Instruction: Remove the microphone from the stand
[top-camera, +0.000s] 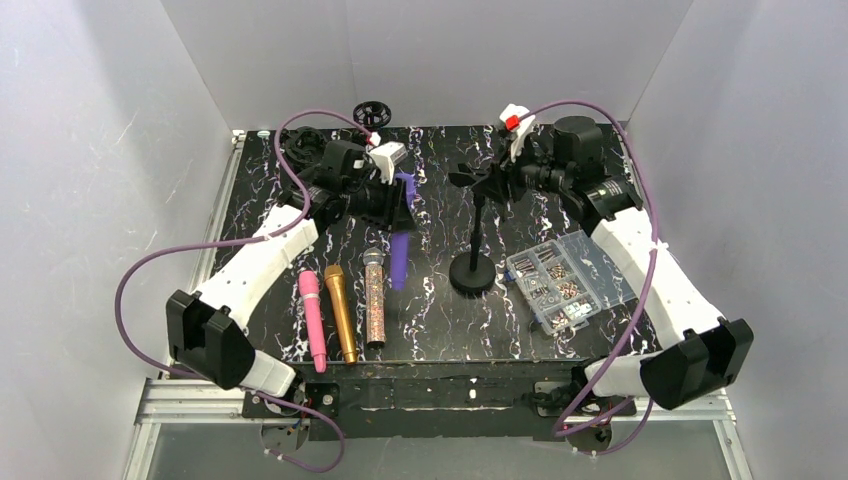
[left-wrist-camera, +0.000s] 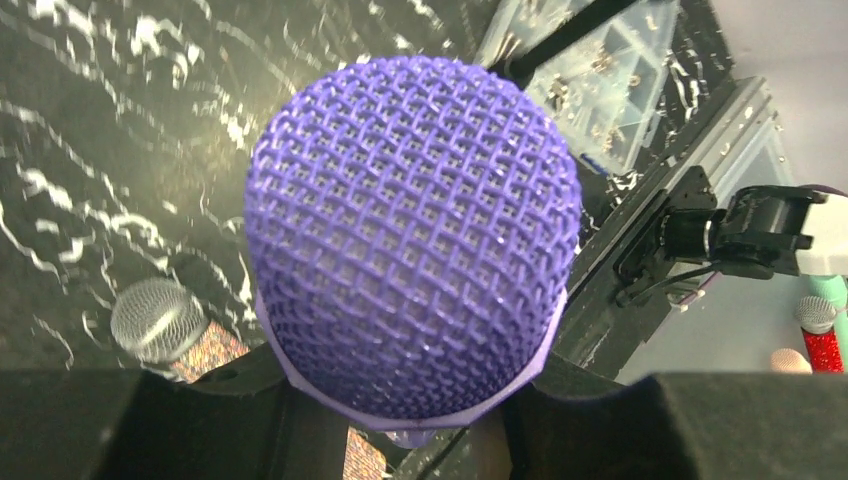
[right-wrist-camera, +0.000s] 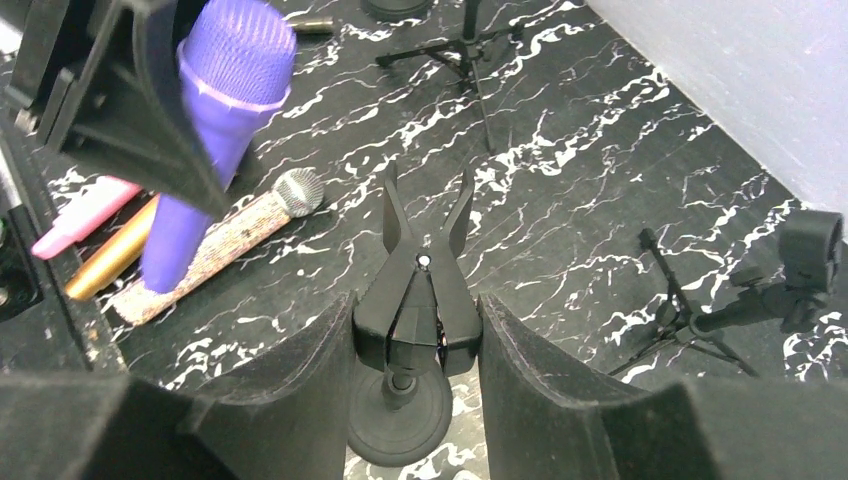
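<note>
My left gripper (top-camera: 393, 196) is shut on the purple microphone (top-camera: 401, 235) and holds it in the air, tilted, left of the stand and apart from it. Its mesh head fills the left wrist view (left-wrist-camera: 410, 240), with the jaws pressed against the body just below the head. The black stand (top-camera: 472, 272) has a round base and a thin pole. Its clip (right-wrist-camera: 420, 295) is empty. My right gripper (right-wrist-camera: 420, 340) is shut on the clip's handles, a finger on each side. The purple microphone also shows at the upper left of the right wrist view (right-wrist-camera: 215, 130).
A pink microphone (top-camera: 313, 320), a gold one (top-camera: 340, 312) and a glittery silver one (top-camera: 374, 298) lie side by side at the front left. A clear parts box (top-camera: 560, 278) sits right of the stand's base. Small black tripods (right-wrist-camera: 690, 310) stand at the back.
</note>
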